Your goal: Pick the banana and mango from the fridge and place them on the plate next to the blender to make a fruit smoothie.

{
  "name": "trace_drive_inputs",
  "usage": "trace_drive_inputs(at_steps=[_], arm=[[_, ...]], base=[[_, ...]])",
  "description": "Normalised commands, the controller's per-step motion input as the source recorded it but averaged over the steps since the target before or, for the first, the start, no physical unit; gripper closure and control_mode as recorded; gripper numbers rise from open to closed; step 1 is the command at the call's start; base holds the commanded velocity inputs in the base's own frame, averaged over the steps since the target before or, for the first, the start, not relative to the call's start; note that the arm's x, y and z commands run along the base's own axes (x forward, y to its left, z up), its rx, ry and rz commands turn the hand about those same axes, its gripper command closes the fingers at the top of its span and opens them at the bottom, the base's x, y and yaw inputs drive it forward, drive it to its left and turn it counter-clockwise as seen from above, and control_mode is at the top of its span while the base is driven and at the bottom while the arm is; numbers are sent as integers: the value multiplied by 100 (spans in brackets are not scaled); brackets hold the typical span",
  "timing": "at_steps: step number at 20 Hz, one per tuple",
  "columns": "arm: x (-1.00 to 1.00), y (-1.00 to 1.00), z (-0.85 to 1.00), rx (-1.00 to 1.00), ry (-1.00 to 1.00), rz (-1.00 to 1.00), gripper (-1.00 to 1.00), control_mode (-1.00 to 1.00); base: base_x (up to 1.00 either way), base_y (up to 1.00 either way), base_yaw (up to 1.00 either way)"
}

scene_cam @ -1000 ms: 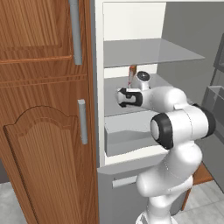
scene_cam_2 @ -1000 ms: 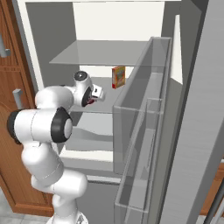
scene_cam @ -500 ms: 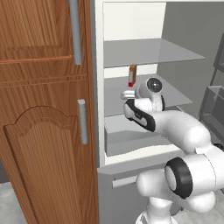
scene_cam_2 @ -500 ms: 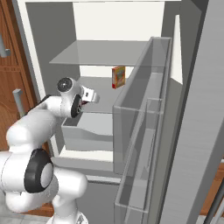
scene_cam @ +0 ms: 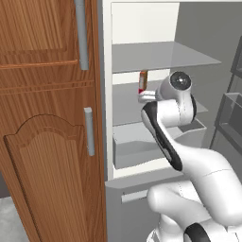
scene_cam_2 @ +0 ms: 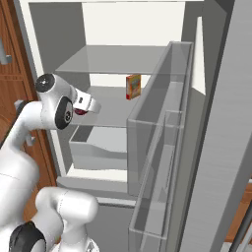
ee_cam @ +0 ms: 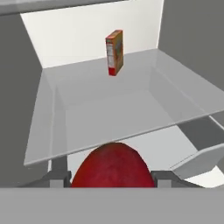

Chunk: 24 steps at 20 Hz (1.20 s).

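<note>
Mango: glossy red ball between fingers, apparently pinched, just off front edge of middle fridge shelf. Likely firm, smooth, slippery; best held across widest middle. Orange-red carton upright near shelf's back edge. Drawer below shelf.

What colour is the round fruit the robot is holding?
Shiny red. The mango shows best in the hand view, sitting in the gripper.

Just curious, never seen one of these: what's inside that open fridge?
In the fridge, an orange-red carton stands on a shelf. A red mango sits between the fingers. The drawer looks empty.
</note>
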Motion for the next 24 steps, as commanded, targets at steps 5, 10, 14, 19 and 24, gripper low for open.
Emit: trace_drive_inputs(at_steps=[5, 10, 14, 19, 24], arm=[[-100, 0, 29, 1, 3, -1, 100, -100], [-91, 0, 0, 10, 0, 0, 100, -100], [-29, 0, 0, 3, 0, 0, 100, -100], [-3, 0, 0, 0, 0, 0, 100, 100], [0, 0, 0, 0, 0, 0, 100, 100]], base=[[0, 0, 0], [0, 0, 0], [0, 0, 0], [-8, 0, 0], [-87, 0, -1]])
